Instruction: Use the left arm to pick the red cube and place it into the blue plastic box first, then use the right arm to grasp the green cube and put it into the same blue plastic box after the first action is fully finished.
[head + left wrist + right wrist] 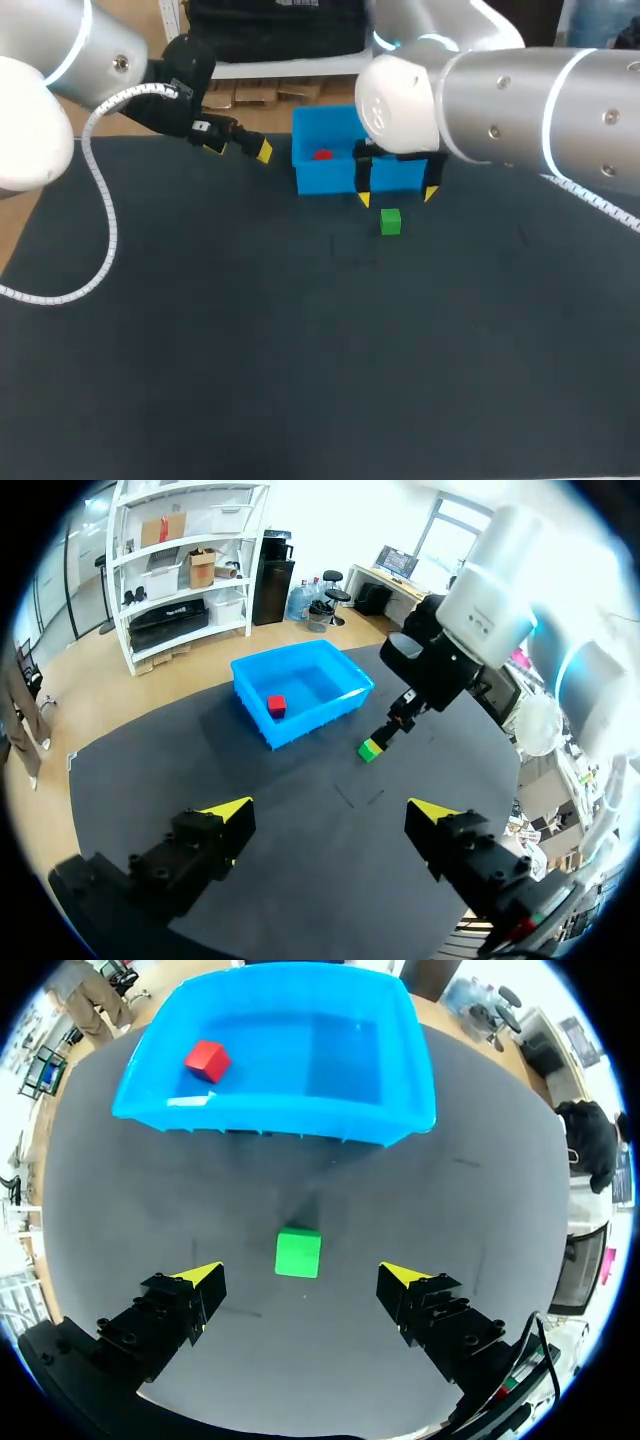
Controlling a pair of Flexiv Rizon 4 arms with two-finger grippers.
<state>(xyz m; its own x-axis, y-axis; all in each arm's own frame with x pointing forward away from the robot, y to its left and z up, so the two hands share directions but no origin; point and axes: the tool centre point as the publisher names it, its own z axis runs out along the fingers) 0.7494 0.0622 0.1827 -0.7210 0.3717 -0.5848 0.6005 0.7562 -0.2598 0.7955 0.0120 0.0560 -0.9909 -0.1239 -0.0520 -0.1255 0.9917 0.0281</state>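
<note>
Right hand (300, 1275) spread above bright green cube (298, 1252).

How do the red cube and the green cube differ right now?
The red cube lies inside the blue box; the green cube sits on the table just outside it. The green cube is right under the open right tool, not gripped; the red cube has no tool near it. Both are small cubes of like size, and neither is held.
</note>
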